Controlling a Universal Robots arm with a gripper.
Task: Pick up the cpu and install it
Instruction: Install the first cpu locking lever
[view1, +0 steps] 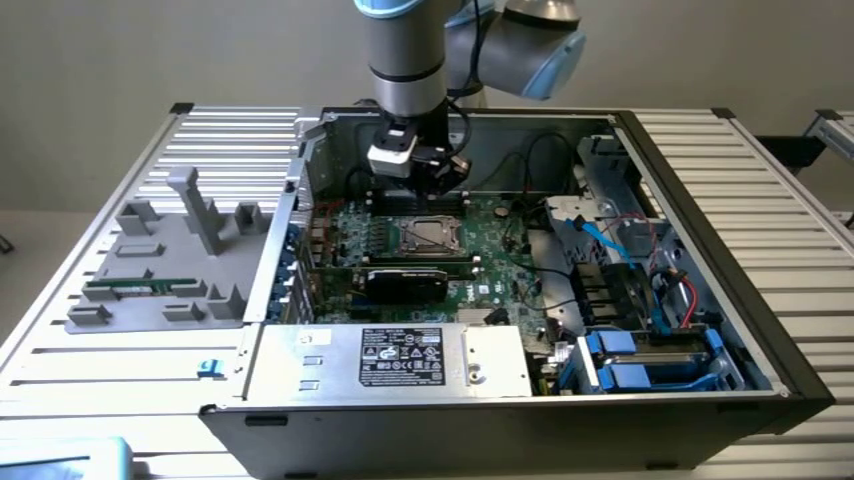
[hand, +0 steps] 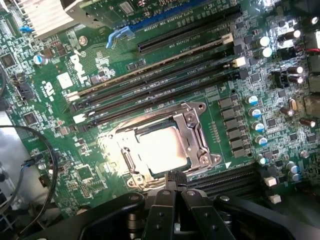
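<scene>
Open computer case (view1: 641, 150) on a slatted metal table (view1: 214, 130), closed empty gripper (hand: 175, 184) just beside the socketed cpu (hand: 162, 150)

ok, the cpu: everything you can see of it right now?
The cpu is a small flat square chip with a pale, shiny metal top that glares under the light. It lies flat in the socket on the green motherboard, framed by the socket's silver metal bracket, beside the long black memory slots. The shut hand hovers at its edge, holding nothing; whether it touches the chip is unclear.
</scene>
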